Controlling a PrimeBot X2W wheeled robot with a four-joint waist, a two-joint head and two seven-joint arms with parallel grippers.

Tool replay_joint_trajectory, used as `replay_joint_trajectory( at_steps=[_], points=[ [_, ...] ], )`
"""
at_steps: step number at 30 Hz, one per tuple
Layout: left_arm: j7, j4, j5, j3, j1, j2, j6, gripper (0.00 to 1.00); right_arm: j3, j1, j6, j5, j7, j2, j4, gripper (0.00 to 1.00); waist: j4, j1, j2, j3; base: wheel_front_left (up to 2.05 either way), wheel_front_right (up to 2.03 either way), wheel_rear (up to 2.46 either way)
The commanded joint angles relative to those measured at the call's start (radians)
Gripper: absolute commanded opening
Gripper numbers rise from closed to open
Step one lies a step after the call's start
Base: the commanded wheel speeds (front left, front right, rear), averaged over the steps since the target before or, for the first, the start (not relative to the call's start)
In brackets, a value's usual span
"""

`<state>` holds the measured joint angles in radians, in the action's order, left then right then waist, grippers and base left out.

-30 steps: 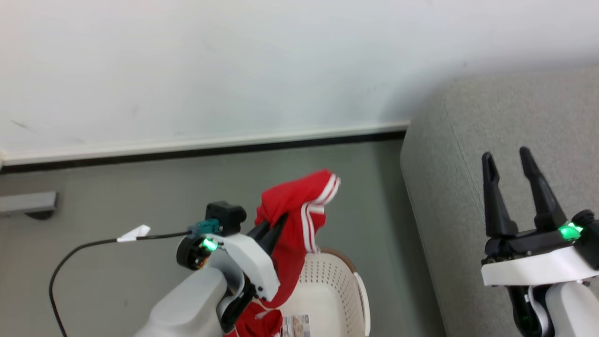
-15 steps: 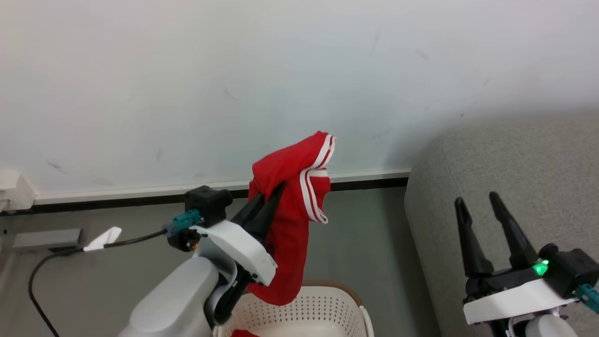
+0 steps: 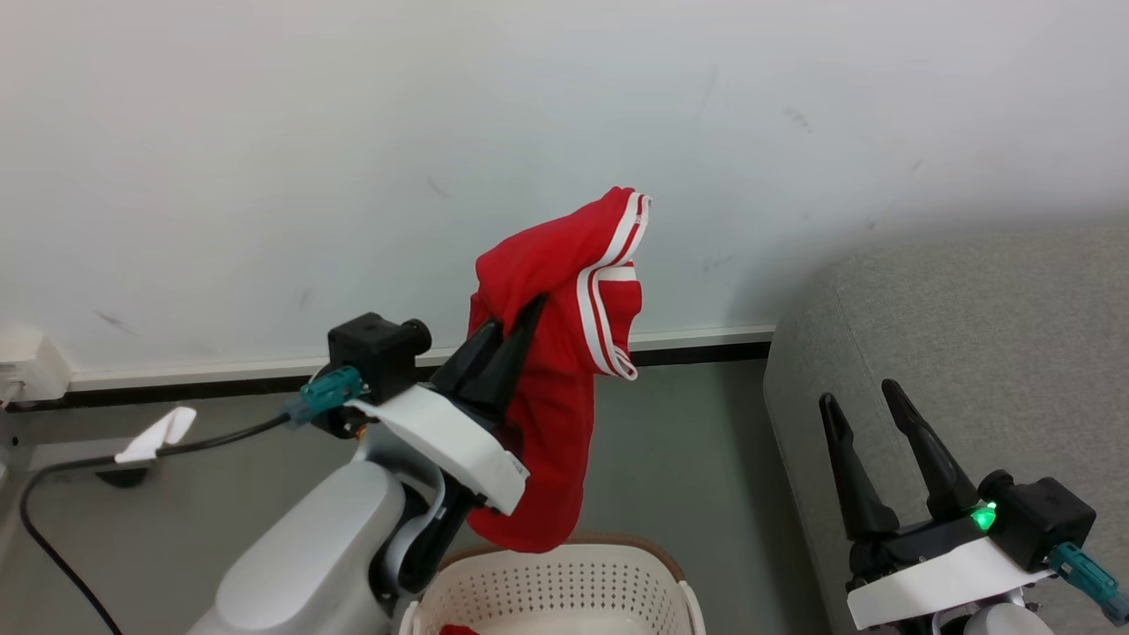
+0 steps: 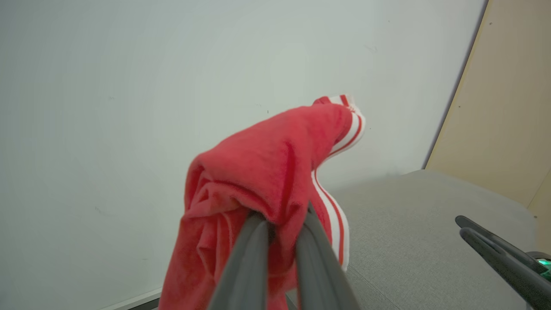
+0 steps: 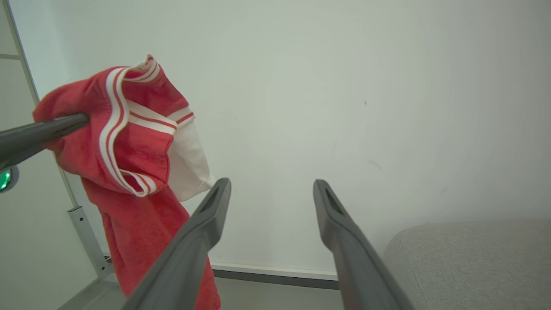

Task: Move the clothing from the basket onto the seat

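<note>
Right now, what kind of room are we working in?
Likely a home-style living or laundry corner: a large grey woven-fabric sofa seat by a bare white wall, a cream perforated plastic laundry basket on the grey floor, and a red white-striped garment held above it.

Red garment [image 3: 547, 291], white-striped trim, white lining. Cream basket [image 3: 564, 586] dotted with small holes, brown rim. Grey woven sofa cushion [image 3: 970, 335]. White wall [image 3: 265, 132].
</note>
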<state>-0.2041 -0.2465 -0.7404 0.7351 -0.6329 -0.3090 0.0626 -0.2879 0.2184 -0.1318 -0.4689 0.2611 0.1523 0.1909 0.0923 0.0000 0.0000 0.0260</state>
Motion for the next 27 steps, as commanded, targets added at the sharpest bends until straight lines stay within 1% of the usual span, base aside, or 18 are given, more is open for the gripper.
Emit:
replay_joint_trajectory(
  at_steps=[1, 5, 8, 11, 14, 16, 19, 22, 25, 27],
  points=[
    [0.003, 0.013, 0.011, -0.004, 0.017, -0.009, 0.007, 0.0, -0.005, -0.002, 0.002, -0.006, 0.002, 0.003, 0.004, 1.0, -0.001, 0.0, 0.0, -0.002, 0.0, 0.0, 0.0],
    [0.004, 0.026, 0.006, -0.003, 0.025, -0.013, 0.015, 0.0, -0.022, 0.008, 0.002, -0.008, 0.002, 0.002, 0.013, 1.0, 0.0, 0.0, 0.0, -0.005, 0.0, 0.0, 0.0],
    [0.006, 0.034, 0.004, -0.001, 0.024, -0.012, 0.017, 0.0, -0.055, 0.017, 0.002, -0.013, 0.002, 0.001, 0.019, 1.0, 0.0, 0.0, 0.0, -0.006, 0.0, 0.0, 0.0],
    [0.008, 0.043, 0.006, 0.001, 0.015, -0.011, 0.018, 0.0, -0.121, 0.033, 0.002, 0.022, 0.002, 0.014, 0.032, 1.0, -0.004, 0.0, 0.0, -0.006, 0.0, 0.0, 0.0],
    [0.015, 0.052, 0.011, 0.008, 0.004, -0.004, 0.018, 0.0, -0.187, 0.053, 0.002, 0.018, 0.002, 0.001, 0.055, 1.0, -0.016, 0.0, 0.0, -0.006, 0.0, 0.0, 0.0],
    [0.017, 0.058, 0.014, 0.016, -0.003, 0.003, 0.015, 0.0, -0.234, 0.071, 0.002, 0.016, 0.002, -0.005, 0.084, 1.0, -0.026, 0.0, 0.0, -0.007, 0.0, 0.0, 0.0],
    [0.026, 0.068, 0.017, 0.032, -0.013, 0.018, 0.009, 0.0, -0.312, 0.113, 0.002, 0.003, 0.002, -0.012, 0.161, 1.0, -0.048, 0.0, 0.0, -0.008, 0.0, 0.0, 0.0],
    [0.033, 0.077, 0.02, 0.05, -0.021, 0.036, -0.001, 0.0, -0.374, 0.165, 0.002, -0.017, 0.002, -0.033, 0.23, 1.0, -0.072, 0.0, 0.0, -0.008, 0.0, 0.0, 0.0],
    [0.037, 0.08, 0.015, 0.069, -0.018, 0.054, -0.013, 0.0, -0.426, 0.217, 0.002, -0.034, 0.002, -0.048, 0.305, 1.0, -0.096, 0.0, 0.0, -0.008, 0.0, 0.0, 0.0],
    [0.039, 0.085, 0.007, 0.079, -0.015, 0.066, -0.02, 0.0, -0.443, 0.247, 0.002, -0.046, 0.002, -0.06, 0.352, 1.0, -0.113, 0.0, 0.0, -0.007, 0.0, 0.0, 0.0]
  ],
)
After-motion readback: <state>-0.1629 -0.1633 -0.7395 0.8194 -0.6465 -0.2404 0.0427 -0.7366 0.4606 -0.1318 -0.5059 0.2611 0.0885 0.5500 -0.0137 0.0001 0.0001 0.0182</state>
